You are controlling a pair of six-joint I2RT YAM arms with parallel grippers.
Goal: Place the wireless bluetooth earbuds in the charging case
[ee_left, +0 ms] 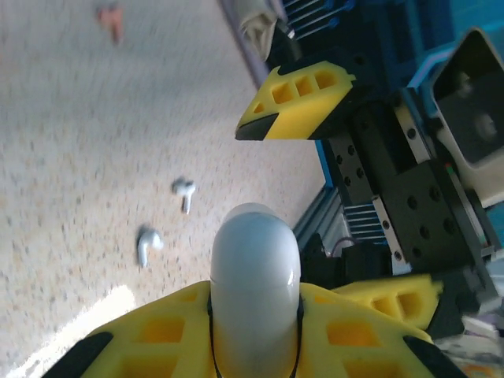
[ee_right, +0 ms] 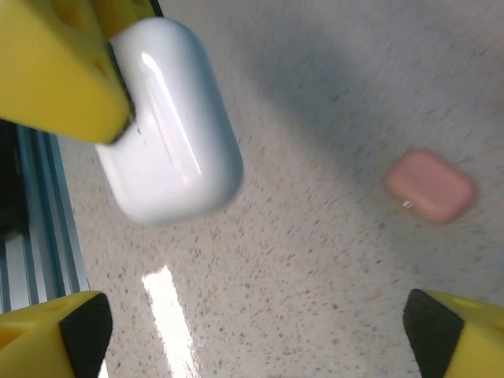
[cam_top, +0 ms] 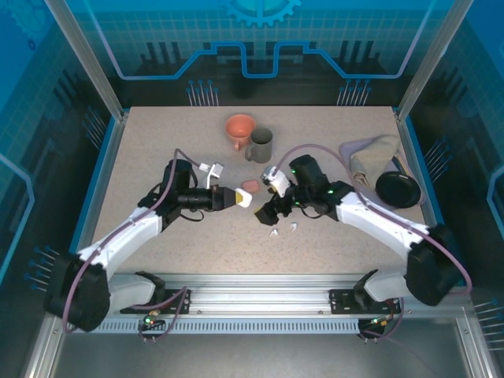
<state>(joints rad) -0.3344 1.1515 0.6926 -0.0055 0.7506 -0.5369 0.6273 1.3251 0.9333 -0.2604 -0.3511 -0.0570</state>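
Speckled tabletop (cam_top: 157, 157), top view: left gripper (cam_top: 239, 198) clamps white case (cam_top: 245, 200) mid-frame, two white earbuds (cam_top: 274, 233) loose just below centre. Left wrist: earbuds (ee_left: 147, 244) lie left of case. Right wrist: right gripper (ee_right: 256, 335) jaws wide, empty.

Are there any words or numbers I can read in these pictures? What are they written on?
There are no words or numbers that can be read.
White case: smooth and shiny, nothing printed on the side that shows.
Pink case: one tiny mark on its edge, too small and blurred to read.
Grey mug: no writing to be seen.
Back wall: a gear drawing and lines, no letters.
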